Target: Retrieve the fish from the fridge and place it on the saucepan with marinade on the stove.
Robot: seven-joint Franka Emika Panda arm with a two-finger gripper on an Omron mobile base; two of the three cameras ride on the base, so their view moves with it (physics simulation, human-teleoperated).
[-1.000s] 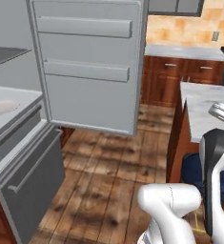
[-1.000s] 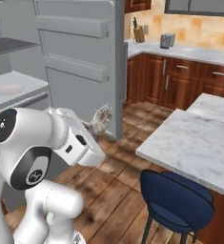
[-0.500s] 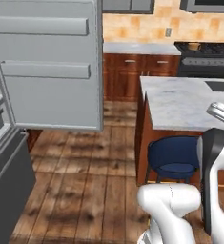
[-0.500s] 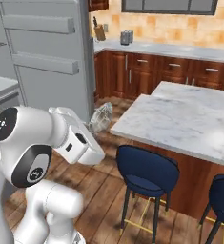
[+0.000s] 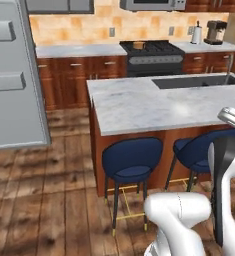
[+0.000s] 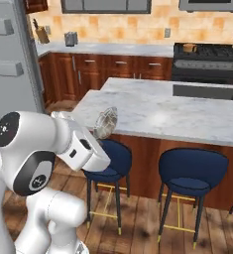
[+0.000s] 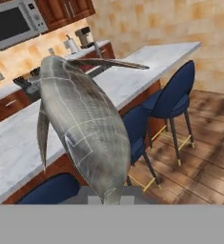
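within the last second both base views swung off the open fridge [image 5: 14,80] toward the island surface [image 5: 154,102], so the base had turned, not the things; retrieval looked done, with carrying to the stove [image 5: 151,52] under way. the end effector [image 6: 102,130] was closed on the fish [image 7: 82,126], held mid-air near the island's edge. in the hand view its long axis ran from 6 o'clock toward 11. the saucepan [image 6: 189,47] sat far off.

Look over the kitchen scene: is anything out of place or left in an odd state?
The fridge door hangs wide open at the left. The fish is off any surface, clamped in the gripper beside the island.
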